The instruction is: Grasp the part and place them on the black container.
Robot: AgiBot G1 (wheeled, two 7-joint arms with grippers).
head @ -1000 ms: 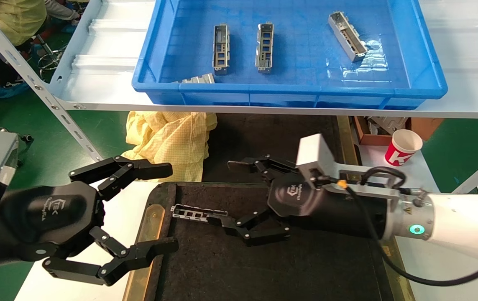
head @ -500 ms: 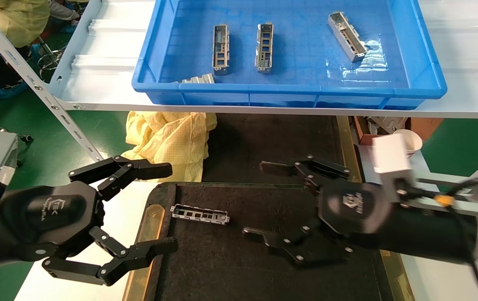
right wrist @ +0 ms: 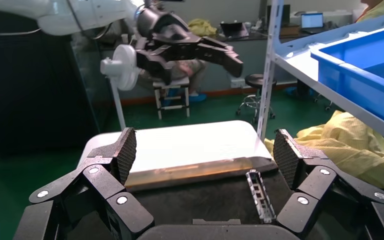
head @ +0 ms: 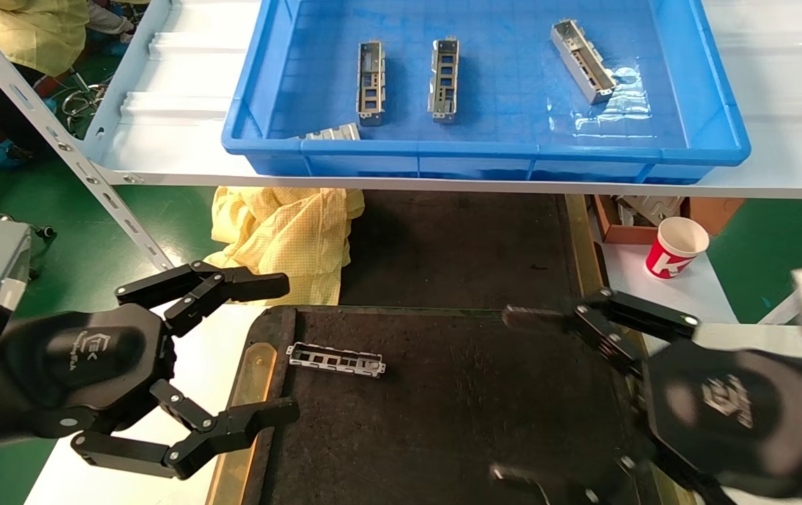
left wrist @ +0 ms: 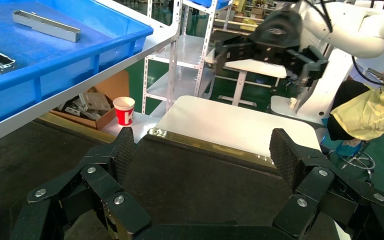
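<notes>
Part (head: 335, 359) flat on the tray (head: 443, 435), near its left end, touched by nothing; seen again in the right wrist view (right wrist: 259, 196), between the two fingers but well ahead of them

Right claw (head: 520, 396) low at the right of the head view, over the tray's right side, spread wide and holding nothing. Upper finger (head: 569, 319) plain to see; lower finger partly cut off by the bottom edge and blurry. Well apart from the part

Left claw (head: 281, 348) parked at the left, over the white worktop (head: 197, 365) and the tray's left edge, spread wide too, nothing in it

Up on the shelf (head: 162, 105), a blue bin (head: 485, 158) with three more metal pieces in full sight and a fourth half hidden behind the bin's front wall

Yellow cloth (head: 281, 235) bunched under the shelf, its top hidden by it. Red and white cup (head: 676, 247) at the right. Box behind the cup mostly hidden
</notes>
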